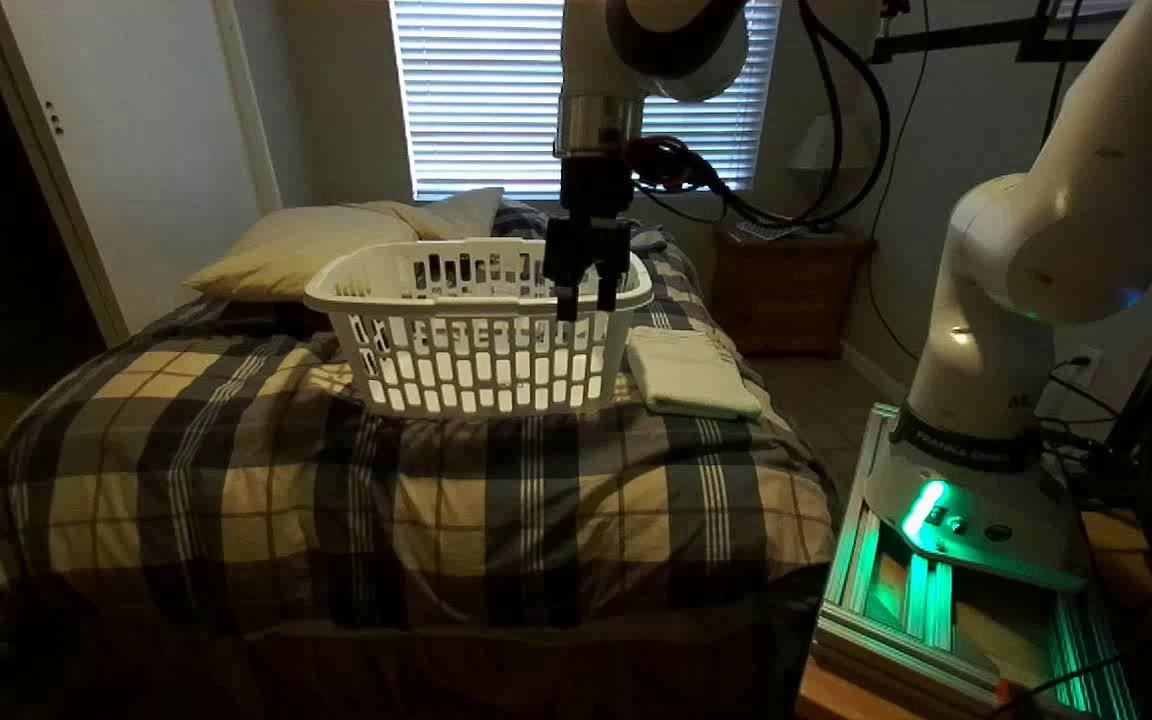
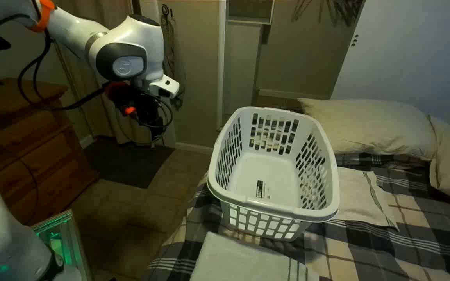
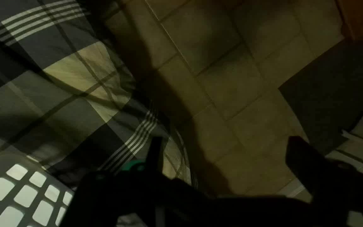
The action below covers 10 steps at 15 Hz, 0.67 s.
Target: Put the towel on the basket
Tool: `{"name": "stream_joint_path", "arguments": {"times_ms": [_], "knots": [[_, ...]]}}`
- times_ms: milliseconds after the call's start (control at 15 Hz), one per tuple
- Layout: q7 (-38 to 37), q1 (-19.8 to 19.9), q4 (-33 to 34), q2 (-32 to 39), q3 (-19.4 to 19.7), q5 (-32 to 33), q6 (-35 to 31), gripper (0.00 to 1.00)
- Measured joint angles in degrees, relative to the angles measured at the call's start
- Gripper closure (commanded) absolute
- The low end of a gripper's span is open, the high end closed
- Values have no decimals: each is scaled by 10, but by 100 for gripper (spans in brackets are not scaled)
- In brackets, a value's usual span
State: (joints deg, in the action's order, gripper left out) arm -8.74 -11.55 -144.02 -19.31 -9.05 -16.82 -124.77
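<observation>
The white laundry basket (image 1: 476, 350) stands upright on the bed, and its slotted wall shows at the lower left of the wrist view (image 3: 27, 195). In an exterior view its inside (image 2: 268, 175) shows only a label on the bottom. A folded cream towel (image 1: 691, 372) lies flat on the bed beside the basket; it also shows at the bottom of an exterior view (image 2: 244, 261). A second pale cloth (image 2: 361, 199) lies on the basket's pillow side. My gripper (image 1: 586, 305) is open and empty, apart from the basket and high over the bed's edge and floor. No towel is clearly seen in the wrist view.
A plaid bedspread (image 1: 286, 480) covers the bed. Cream pillows (image 2: 369, 125) lie at its head. A wooden dresser (image 2: 25, 144) and a dark mat (image 2: 131, 164) are on the floor side. A nightstand with a lamp (image 1: 786, 290) stands by the window. Cables hang from the arm.
</observation>
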Motion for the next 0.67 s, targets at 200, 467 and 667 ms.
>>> {"name": "stream_joint_path", "arguments": {"times_ms": [200, 467, 667], "knots": [[0, 0, 0, 0, 0, 0, 0, 0], [0, 0, 0, 0, 0, 0, 0, 0], [-27, 12, -8, 3, -2, 25, -9, 0]]}}
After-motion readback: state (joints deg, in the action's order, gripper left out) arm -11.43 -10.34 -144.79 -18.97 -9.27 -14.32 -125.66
